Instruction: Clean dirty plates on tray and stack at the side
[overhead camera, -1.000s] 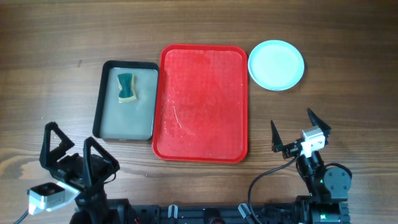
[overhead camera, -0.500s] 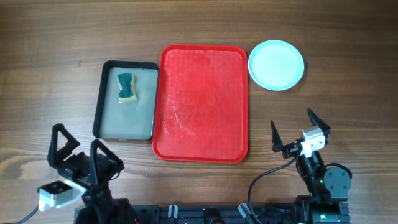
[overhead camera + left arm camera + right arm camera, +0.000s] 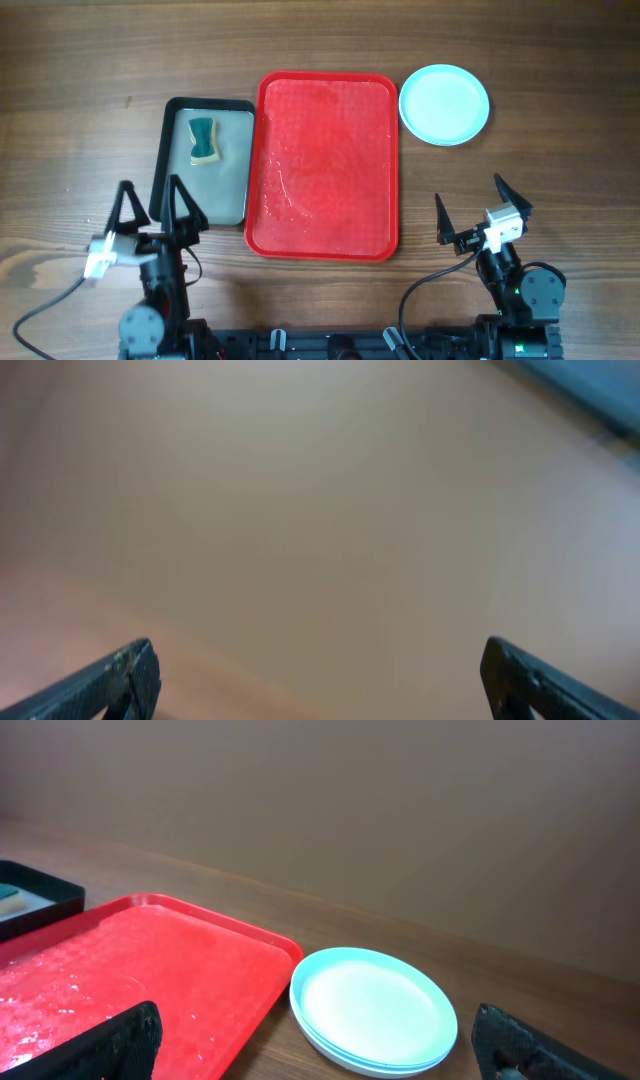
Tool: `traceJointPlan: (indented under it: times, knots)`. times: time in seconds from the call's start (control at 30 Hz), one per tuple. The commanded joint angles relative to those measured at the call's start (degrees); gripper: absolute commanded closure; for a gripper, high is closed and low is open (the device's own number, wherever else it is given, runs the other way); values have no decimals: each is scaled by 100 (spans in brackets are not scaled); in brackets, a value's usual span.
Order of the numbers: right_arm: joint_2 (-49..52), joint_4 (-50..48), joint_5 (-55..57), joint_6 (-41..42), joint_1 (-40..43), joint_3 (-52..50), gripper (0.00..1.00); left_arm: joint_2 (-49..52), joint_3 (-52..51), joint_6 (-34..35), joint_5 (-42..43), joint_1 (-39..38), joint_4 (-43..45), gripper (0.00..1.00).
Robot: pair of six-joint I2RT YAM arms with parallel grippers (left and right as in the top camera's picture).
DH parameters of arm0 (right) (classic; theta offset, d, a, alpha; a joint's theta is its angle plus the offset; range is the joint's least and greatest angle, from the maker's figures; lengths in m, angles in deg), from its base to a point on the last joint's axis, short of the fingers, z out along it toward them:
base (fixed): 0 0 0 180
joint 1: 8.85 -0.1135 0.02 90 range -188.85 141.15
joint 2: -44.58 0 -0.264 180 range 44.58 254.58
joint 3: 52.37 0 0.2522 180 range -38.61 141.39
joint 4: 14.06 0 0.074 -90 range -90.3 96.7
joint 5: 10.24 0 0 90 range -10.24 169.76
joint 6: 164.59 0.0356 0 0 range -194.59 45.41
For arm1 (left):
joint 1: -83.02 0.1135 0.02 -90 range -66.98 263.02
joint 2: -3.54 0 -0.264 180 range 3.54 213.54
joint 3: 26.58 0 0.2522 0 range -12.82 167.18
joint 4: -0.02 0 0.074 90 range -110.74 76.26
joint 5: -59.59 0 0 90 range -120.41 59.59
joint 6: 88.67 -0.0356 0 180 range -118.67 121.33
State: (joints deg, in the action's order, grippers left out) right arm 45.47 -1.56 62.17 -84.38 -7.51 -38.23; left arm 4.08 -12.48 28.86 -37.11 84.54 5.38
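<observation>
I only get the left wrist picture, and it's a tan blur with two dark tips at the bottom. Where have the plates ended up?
Observer: The plates sit in a stack on the wooden table, just off the far right corner of the red tray.
Operator: Is anything on that tray?
Observer: No plates. In the right wrist view its surface glistens, as if wet.
Operator: What was used for wiping?
Observer: Probably the sponge. It lies toward the far end of the black-rimmed tray, which is left of the red one.
</observation>
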Motion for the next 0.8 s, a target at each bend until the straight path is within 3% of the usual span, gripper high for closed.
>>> traceJointPlan:
  times: [0.0,0.13,0.27,0.4,0.6,0.77]
  knots:
    - [-61,-26,-70,-61,28,-9,0,-33,-4,-31,-603,116,-1161,0]
    - [-61,-26,-70,-59,28,-9,0,-33,-4,-350,-509,247,-2210,0]
    - [-61,-26,-70,-61,28,-9,0,-33,-4,-1482,-232,247,-2251,0]
    - [-61,-26,-70,-59,28,-9,0,-33,-4,-1714,-186,247,-2258,0]
    - [-61,-26,-70,-59,28,-9,1,-33,-4,-2675,529,247,-2328,0]
    - [-61,-26,-70,-61,28,-9,0,-33,-4,-2728,586,212,-2330,0]
